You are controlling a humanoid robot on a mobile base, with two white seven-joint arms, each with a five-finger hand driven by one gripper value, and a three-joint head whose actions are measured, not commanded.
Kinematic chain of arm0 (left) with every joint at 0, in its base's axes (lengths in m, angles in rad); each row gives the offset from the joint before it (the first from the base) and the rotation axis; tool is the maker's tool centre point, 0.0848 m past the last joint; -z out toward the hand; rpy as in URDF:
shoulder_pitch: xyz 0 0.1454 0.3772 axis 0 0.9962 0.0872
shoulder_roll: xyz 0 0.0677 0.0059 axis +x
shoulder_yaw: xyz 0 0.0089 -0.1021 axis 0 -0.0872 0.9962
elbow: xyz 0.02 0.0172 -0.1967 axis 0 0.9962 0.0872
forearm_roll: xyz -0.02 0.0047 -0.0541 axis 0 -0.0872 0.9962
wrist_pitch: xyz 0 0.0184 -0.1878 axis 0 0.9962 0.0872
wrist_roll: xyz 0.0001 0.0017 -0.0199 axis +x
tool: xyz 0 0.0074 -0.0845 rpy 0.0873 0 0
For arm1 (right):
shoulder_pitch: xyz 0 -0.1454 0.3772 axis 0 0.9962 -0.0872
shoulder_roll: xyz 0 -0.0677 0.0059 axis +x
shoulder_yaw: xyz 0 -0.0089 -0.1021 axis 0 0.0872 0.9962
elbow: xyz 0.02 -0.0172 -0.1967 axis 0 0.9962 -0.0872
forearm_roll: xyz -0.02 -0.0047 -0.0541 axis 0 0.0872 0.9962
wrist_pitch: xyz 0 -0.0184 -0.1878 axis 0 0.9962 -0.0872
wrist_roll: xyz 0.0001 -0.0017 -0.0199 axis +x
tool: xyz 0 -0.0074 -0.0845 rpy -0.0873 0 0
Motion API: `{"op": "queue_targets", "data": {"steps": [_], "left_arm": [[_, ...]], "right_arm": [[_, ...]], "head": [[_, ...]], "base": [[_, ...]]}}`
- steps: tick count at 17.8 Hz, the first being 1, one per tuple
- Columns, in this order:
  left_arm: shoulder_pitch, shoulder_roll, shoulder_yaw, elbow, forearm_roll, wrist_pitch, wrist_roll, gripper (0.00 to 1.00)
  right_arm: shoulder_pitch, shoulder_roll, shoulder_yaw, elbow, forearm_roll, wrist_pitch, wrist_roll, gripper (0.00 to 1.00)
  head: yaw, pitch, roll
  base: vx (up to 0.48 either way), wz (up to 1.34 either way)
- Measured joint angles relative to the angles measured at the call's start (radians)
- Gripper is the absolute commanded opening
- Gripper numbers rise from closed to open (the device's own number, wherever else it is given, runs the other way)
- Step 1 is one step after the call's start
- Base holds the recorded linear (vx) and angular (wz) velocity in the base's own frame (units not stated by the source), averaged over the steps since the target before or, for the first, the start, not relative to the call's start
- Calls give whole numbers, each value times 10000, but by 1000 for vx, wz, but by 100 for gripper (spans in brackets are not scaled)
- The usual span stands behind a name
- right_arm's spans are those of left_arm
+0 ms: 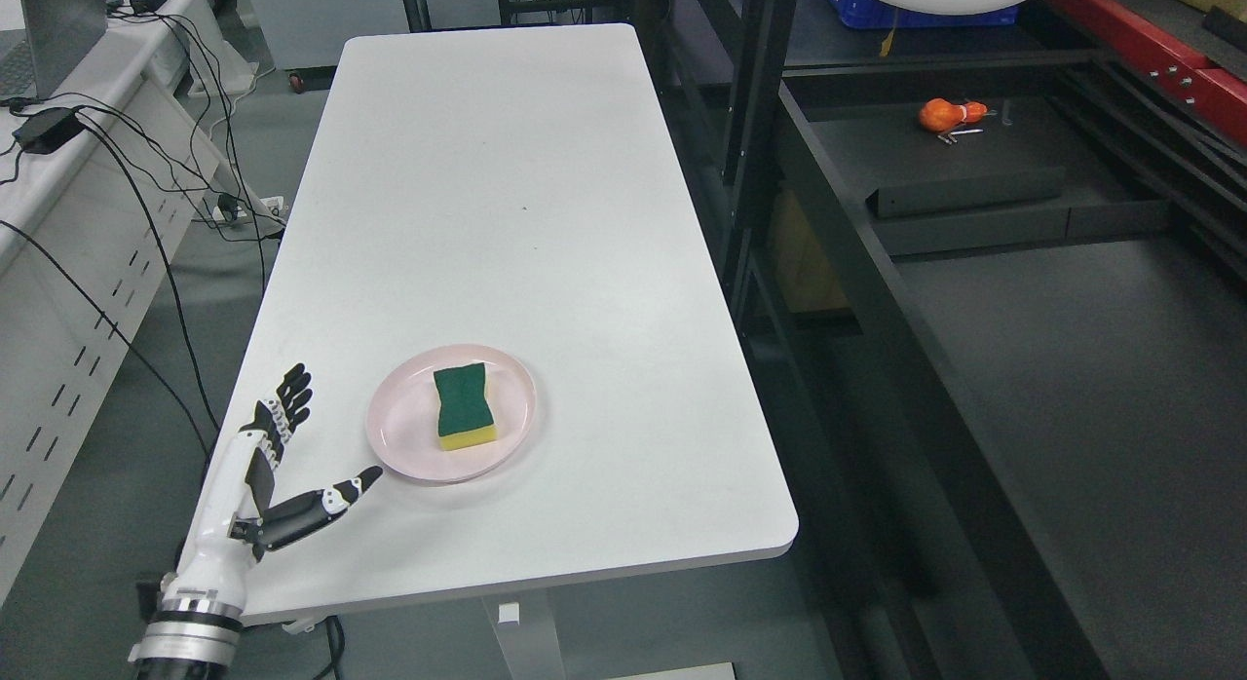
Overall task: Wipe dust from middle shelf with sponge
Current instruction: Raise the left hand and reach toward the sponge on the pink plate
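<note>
Left hand at lower left, fingers spread, empty, thumb tip just beside the plate. Pink plate sits low-center on the white table, holding the sponge, green side up, yellow below. Dark shelf fills right side; orange object lies upper right.

One cam only, head-mounted, looking steeply down and fwd from above the white table's near edge. Left hand sits close in at the lower left; table runs lengthwise away beyond it, dark shelving well off to its right. No 2nd view to overlap.
</note>
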Motion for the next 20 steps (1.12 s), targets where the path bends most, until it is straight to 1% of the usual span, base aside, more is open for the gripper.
{"op": "queue_targets", "data": {"steps": [5, 7, 9, 12, 15, 20], "left_arm": [[-1013, 1215, 50, 514, -2132, -2193, -2616, 99], [-1406, 1574, 68, 722, -2790, -2572, -3078, 99], [-1696, 1905, 50, 932, -3284, -2860, -3434, 95], [-2086, 2573, -15, 1391, -3970, -3566, -4521, 95], [-2811, 3126, -62, 2059, -4755, -4014, -4881, 93], [-4448, 3634, -331, 3183, -5935, -4737, -4993, 93]], "right_arm": [[-2, 0, 0, 0, 0, 0, -15, 100], [-4, 0, 0, 0, 0, 0, -27, 100], [-5, 0, 0, 0, 0, 0, -36, 100], [-5, 0, 0, 0, 3, 0, -29, 100], [-5, 0, 0, 0, 3, 0, 2, 100], [-3, 0, 0, 0, 3, 0, 11, 100]], "head": [[0, 0, 0], [0, 0, 0], [0, 0, 0], [0, 0, 0], [0, 0, 0], [0, 0, 0]], "base": [[0, 0], [0, 0], [0, 0], [0, 0], [0, 0], [0, 0]]}}
